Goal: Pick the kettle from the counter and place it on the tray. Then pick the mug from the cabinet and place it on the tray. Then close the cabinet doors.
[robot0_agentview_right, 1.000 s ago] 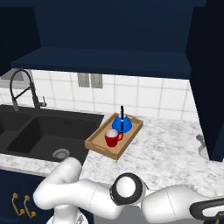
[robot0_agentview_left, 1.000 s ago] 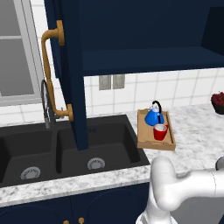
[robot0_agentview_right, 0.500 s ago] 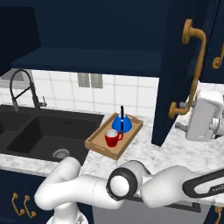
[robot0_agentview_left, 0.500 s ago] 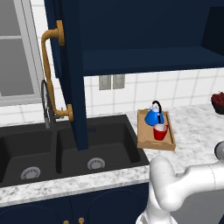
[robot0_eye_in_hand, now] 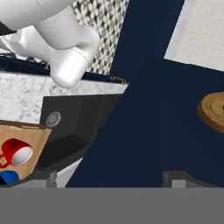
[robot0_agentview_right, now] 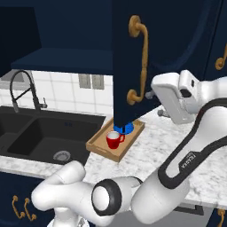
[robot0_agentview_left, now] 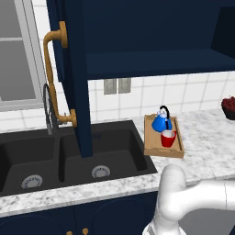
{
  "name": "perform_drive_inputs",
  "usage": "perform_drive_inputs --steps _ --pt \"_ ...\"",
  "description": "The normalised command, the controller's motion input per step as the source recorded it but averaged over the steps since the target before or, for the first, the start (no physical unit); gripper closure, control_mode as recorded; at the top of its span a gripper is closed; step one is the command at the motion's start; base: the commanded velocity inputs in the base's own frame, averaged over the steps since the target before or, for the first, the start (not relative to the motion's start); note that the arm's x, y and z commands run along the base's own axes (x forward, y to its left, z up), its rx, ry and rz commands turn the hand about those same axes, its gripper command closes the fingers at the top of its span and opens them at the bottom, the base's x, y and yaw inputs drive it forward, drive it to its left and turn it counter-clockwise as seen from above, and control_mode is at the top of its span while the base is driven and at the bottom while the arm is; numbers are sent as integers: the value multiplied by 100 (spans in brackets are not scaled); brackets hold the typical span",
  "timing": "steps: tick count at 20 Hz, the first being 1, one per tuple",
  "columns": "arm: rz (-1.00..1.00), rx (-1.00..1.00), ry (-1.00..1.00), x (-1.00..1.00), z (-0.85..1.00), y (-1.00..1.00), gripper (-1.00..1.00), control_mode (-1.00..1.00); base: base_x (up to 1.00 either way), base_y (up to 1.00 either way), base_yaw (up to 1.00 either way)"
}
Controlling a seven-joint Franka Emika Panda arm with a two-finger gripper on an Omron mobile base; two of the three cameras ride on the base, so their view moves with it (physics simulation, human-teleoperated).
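The wooden tray (robot0_agentview_left: 151, 148) lies on the marble counter (robot0_agentview_left: 206, 142) right of the sink. It carries the blue kettle (robot0_agentview_left: 161, 121) and the red mug (robot0_agentview_left: 168, 138). In the right base view the cabinet's right door (robot0_agentview_right: 126, 53), with its curved brass handle (robot0_agentview_right: 141, 66), stands half swung in front of the tray (robot0_agentview_right: 99, 146), hiding most of the kettle (robot0_agentview_right: 127, 129) behind the mug (robot0_agentview_right: 114, 139). My gripper (robot0_agentview_right: 157, 103) is open against that door's right side, holding nothing. The hand view looks along the door (robot0_eye_in_hand: 144, 131), past the mug (robot0_eye_in_hand: 17, 153). The left door (robot0_agentview_left: 71, 78) stands open.
A black double sink (robot0_agentview_left: 69, 156) with a tall faucet (robot0_agentview_left: 48, 110) sits left of the tray. The open cabinet's navy shelf (robot0_agentview_left: 156, 64) hangs above the counter. A dark bowl (robot0_agentview_left: 228, 106) stands at the far right. My own arm (robot0_agentview_right: 177, 177) arches over the counter's right part.
The right cabinet door has swung leftward, from the right edge to the middle of the right base view. My hand has followed it, with the jaws staying wide.
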Motion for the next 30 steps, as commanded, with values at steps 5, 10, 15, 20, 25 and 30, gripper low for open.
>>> perform_drive_inputs --steps 5,10,15,20,25,30 --pt "-27 -12 -21 59 -13 91 -100 -100 0 0 0" --pt "-24 -10 -26 83 -19 49 -100 -100 0 0 0" --pt "-23 -12 -21 100 -1 10 -100 -100 0 0 0" --pt "-24 -14 -15 97 4 0 -100 -100 0 0 0" --pt "-28 -14 -10 91 6 0 -100 -100 0 0 0" --pt "-25 -9 -7 91 7 -7 -100 -100 0 0 0"
